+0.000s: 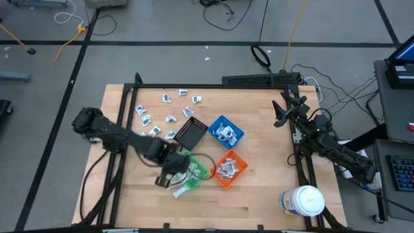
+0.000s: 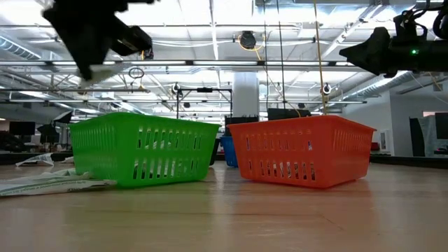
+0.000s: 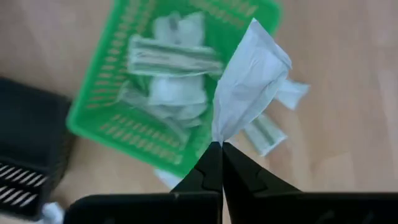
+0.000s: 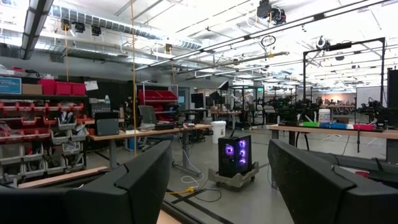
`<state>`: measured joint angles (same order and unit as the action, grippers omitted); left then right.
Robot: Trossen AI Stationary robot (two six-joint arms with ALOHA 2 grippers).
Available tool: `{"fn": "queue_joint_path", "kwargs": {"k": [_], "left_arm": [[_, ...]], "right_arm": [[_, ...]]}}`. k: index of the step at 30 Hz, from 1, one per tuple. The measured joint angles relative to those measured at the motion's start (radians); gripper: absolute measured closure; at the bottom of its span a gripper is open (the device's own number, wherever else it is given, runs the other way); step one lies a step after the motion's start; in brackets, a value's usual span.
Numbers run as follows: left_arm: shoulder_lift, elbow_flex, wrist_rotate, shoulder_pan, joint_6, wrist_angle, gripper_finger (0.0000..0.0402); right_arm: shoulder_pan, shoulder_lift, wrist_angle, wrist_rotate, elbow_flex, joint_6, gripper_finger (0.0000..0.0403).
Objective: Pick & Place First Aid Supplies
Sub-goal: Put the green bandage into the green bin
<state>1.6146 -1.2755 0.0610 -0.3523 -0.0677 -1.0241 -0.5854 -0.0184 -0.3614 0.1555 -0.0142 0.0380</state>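
My left gripper [image 3: 221,148] is above the near edge of the green bin [image 1: 197,169], shut on a white wrapped packet [image 3: 252,74]. The green bin [image 3: 124,106] holds several white and silvery packets [image 3: 171,59]. Two more packets [image 3: 267,132] lie flat on the table just beside that bin. Several loose packets [image 1: 169,107] lie flat on the far left part of the table. In the low view the left gripper [image 2: 91,49] hangs high over the green bin [image 2: 143,150]. My right gripper [image 1: 279,111] waits open at the table's right edge, raised, touching nothing. My left gripper pinches the white packet by one corner [image 3: 219,135] between its two fingertips, coming from above and pointing down. The packet is lifted clear of the table and the bin. It stands out past the fingertips, crumpled where they meet it.
A black bin [image 1: 191,134], a blue bin [image 1: 226,131] and an orange bin [image 1: 229,168] stand close around the green one; the blue and orange hold packets. A large white jar [image 1: 303,200] stands at the near right corner. Bare wood lies along the near edge.
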Motion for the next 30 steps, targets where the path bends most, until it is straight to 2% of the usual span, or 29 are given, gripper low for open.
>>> {"fn": "queue_joint_path", "kwargs": {"k": [9, 24, 30], "left_arm": [[0.017, -0.001, -0.001, 0.133, 0.085, 0.004, 0.0401], [0.201, 0.000, -0.026, 0.088, 0.071, 0.105, 0.0400], [0.196, 0.000, -0.040, 0.088, -0.001, 0.118, 0.0356]], "right_arm": [[0.000, 0.000, 0.000, 0.000, 0.000, 0.000, 0.0140], [0.000, 0.000, 0.000, 0.000, 0.000, 0.000, 0.0140], [0.000, 0.000, 0.000, 0.000, 0.000, 0.000, 0.0140]]}}
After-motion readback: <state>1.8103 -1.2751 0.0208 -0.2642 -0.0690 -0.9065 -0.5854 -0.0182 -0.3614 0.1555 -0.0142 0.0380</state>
